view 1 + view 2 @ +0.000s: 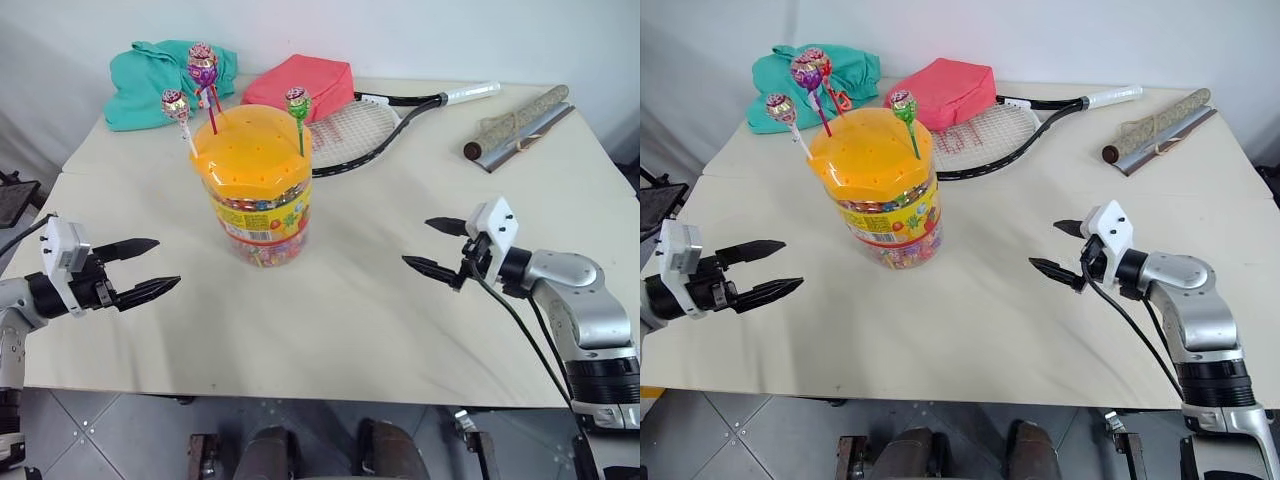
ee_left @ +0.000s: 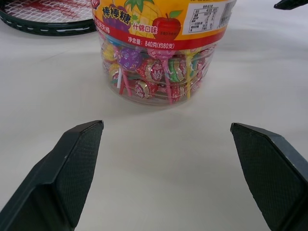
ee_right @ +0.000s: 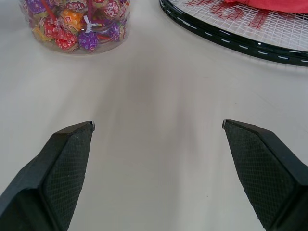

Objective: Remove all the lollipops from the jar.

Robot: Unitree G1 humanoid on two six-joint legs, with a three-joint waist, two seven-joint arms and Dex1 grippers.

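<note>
Nothing pulled yet: four lollipops [image 1: 203, 66] stand in the jar [image 1: 255, 190] lid, toward the desk [image 1: 400, 330] far-left corner; left pincer [image 1: 142, 268] and right pincer [image 1: 436, 246] spread, empty, must reach a stick

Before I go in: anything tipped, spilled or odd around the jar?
Nothing spilled or tipped. The clear plastic jar with the orange lid stands upright, and the shiny-wrapped lollipops stick up from holes in its lid at different angles. Both tools, left and right, are open and apart from it.
</note>
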